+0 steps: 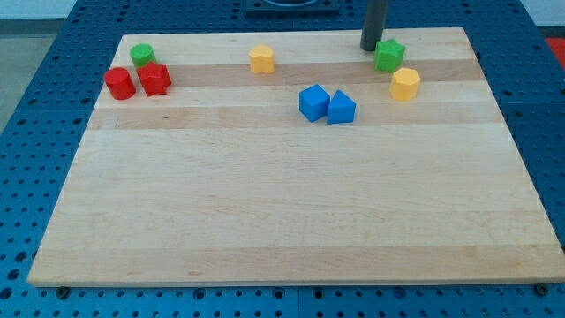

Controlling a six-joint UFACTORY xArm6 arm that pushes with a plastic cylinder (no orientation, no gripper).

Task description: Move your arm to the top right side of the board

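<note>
My tip [369,47] rests on the wooden board [282,203] near its top edge, right of centre. It stands just left of a green block [389,56], close to it; I cannot tell if they touch. A yellow block [405,84] lies just below and right of the green one. Two blue blocks [313,102] [341,107] sit side by side, touching, below and left of my tip. Another yellow block [261,59] lies at the top centre.
At the view's top left a green cylinder [142,55] sits above two red blocks [119,83] [154,79]. The board lies on a blue perforated table [35,132].
</note>
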